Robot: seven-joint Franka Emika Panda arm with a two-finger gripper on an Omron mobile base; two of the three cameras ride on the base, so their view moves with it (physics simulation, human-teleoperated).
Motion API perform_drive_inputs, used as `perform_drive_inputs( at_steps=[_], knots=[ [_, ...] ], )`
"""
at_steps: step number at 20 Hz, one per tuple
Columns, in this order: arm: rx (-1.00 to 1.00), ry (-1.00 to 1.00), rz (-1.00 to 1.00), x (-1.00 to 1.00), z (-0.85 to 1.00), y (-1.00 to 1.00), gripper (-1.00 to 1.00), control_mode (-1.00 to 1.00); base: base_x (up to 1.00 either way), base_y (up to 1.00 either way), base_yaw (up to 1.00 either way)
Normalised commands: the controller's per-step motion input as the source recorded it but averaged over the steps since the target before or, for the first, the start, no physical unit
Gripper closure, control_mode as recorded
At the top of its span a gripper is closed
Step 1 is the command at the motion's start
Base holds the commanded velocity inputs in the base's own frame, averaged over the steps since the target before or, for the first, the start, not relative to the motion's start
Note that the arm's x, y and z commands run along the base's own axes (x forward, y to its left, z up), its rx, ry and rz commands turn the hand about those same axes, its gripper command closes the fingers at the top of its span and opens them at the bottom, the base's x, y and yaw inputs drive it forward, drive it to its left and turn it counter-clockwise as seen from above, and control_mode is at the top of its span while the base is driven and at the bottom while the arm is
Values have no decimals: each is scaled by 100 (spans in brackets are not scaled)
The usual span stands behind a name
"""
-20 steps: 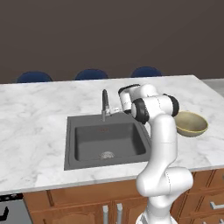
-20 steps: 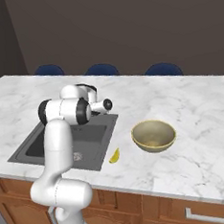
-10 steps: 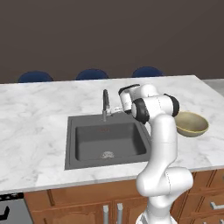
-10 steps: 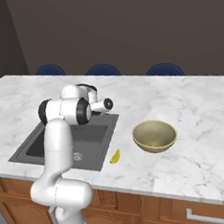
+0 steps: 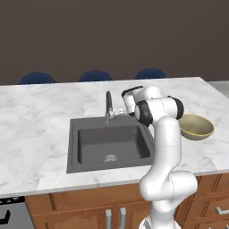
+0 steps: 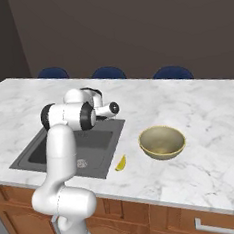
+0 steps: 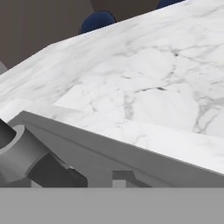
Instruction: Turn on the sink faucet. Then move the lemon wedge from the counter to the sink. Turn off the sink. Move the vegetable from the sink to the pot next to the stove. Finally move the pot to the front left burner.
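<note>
1. While your gripper (image 5: 120,111) hung at the sink faucet (image 5: 108,105), I couldn't tell whether its fingers were spread or pinching the handle; a glancing push could have slipped off and left the water off.
2. In front of that, the sink (image 5: 112,144) held no water that I could see.
3. To the right, the lemon wedge (image 6: 121,163) lay on the counter (image 6: 200,131) just beside the sink's edge, near the tan bowl (image 6: 162,141).
4. Against the earlier frames, nothing had visibly moved; your arm stayed put.
</note>
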Motion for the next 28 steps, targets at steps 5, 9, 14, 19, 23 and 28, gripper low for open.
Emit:
perform_drive_inputs(
  at_steps=[5,9,14,19,23,28],
  knots=[
    [1,2,0,-6,-58,-82,100,-100,0,0,0],
    [1,1,0,-5,-58,-82,100,-100,0,0,0],
    [2,0,0,-5,-61,-84,100,-100,0,0,0],
    [2,0,0,-7,-63,-85,100,-100,0,0,0],
    [2,0,0,-10,-65,-85,100,-100,0,0,0],
    [3,0,0,-11,-67,-85,100,-100,0,0,0]
  ],
)
